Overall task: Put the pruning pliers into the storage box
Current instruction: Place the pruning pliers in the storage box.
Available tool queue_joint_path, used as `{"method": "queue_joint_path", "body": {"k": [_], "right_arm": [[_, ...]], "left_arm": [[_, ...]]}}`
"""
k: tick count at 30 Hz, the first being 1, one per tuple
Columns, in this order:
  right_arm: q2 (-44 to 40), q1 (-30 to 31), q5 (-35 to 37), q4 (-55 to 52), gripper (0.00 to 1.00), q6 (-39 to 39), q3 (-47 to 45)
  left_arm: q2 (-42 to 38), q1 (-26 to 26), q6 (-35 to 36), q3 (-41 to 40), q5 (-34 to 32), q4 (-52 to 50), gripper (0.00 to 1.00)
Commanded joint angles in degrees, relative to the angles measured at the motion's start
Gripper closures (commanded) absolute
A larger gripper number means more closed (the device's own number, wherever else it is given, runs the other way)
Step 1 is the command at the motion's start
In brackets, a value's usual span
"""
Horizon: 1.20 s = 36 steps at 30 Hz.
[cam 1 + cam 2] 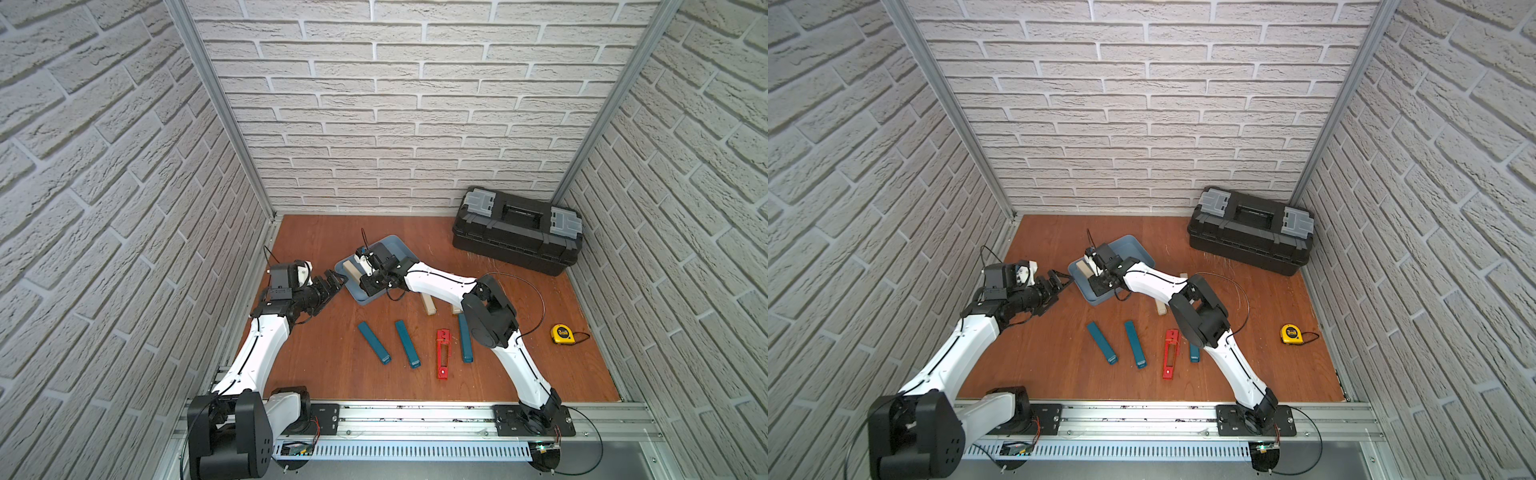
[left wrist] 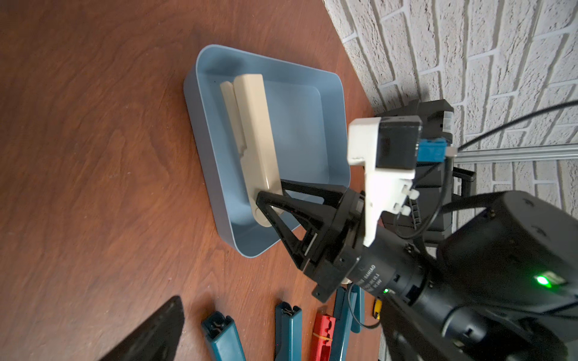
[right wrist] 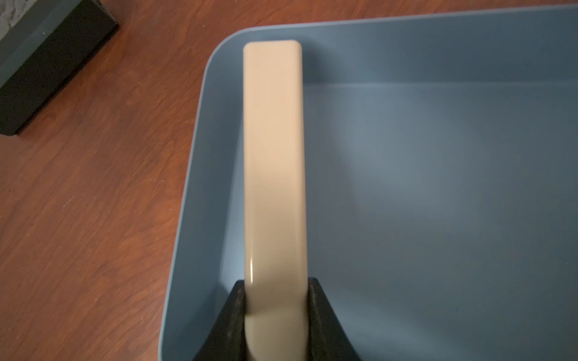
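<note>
The storage box (image 1: 400, 248) is a shallow light blue tray on the wooden floor. My right gripper (image 3: 275, 293) reaches into it and is shut on the end of a beige pruning plier (image 3: 273, 156). That plier (image 2: 250, 131) runs along one side wall, low inside the box (image 2: 300, 125). My left gripper (image 1: 338, 282) stands open just outside the box's left side, holding nothing. On the floor in front lie three teal pliers (image 1: 374, 343) (image 1: 407, 344) (image 1: 465, 338), a red slotted one (image 1: 443, 353) and two beige ones (image 1: 429, 305) (image 1: 456, 308), partly hidden under the right arm.
A big black toolbox (image 1: 517, 232) with grey latches stands in the back right corner. A yellow tape measure (image 1: 561, 334) lies at the right. Brick-patterned walls close in three sides, and a metal rail (image 1: 415, 415) runs along the front edge.
</note>
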Motion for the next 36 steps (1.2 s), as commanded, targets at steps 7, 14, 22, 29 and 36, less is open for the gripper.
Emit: {"method": "queue_joint_path", "body": {"k": [7, 14, 22, 29, 36], "right_arm": [[2.9, 0.0, -2.2, 2.7, 0.97, 1.7, 4.3], [4.7, 0.0, -2.3, 1.9, 0.97, 1.7, 6.1], [4.9, 0.0, -2.3, 1.1, 0.92, 1.9, 6.7], [4.6, 0.0, -4.1, 0.7, 0.80, 2.0, 6.2], [3.3, 0.0, -4.8, 1.6, 0.69, 2.0, 4.4]], "left_arm": [[1.1, 0.5, 0.4, 1.2, 1.0, 3.5, 0.02], [1.4, 0.5, 0.5, 0.9, 1.1, 3.9, 0.02], [1.2, 0.5, 0.3, 0.6, 1.3, 4.5, 0.02], [1.1, 0.4, 0.0, 0.0, 1.6, 5.1, 0.02], [0.1, 0.5, -0.1, -0.3, 1.4, 4.8, 0.02]]}}
